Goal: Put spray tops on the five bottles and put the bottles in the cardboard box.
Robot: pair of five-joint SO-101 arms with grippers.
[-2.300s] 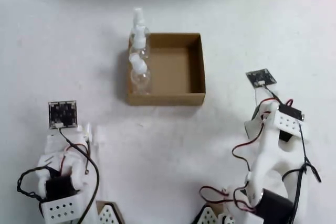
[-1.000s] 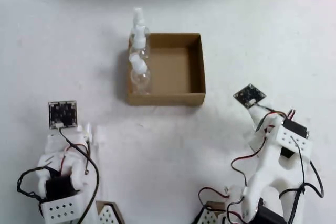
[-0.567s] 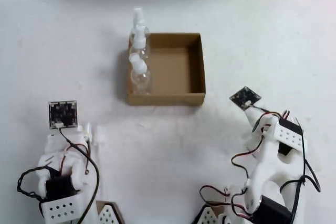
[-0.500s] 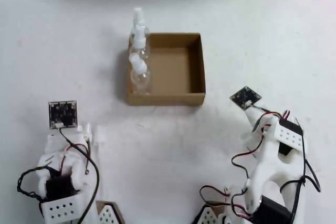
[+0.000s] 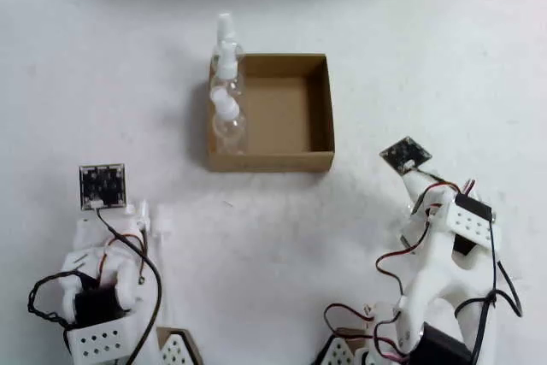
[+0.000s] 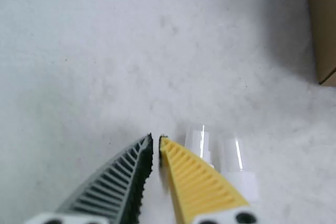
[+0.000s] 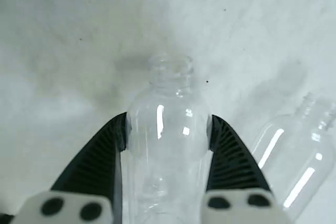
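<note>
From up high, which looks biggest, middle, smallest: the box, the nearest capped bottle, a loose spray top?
1. cardboard box, by far the biggest
2. capped bottle
3. spray top, smallest

My pincer clamps a clear round plastic bottle at its shoulders, a black ribbed finger pressed to each side. Taking my fingertips as twelve o'clock, its open neck points to twelve over the white table. A second clear plastic bottle, neck open too, lies near at three o'clock, apart from mine.
</note>
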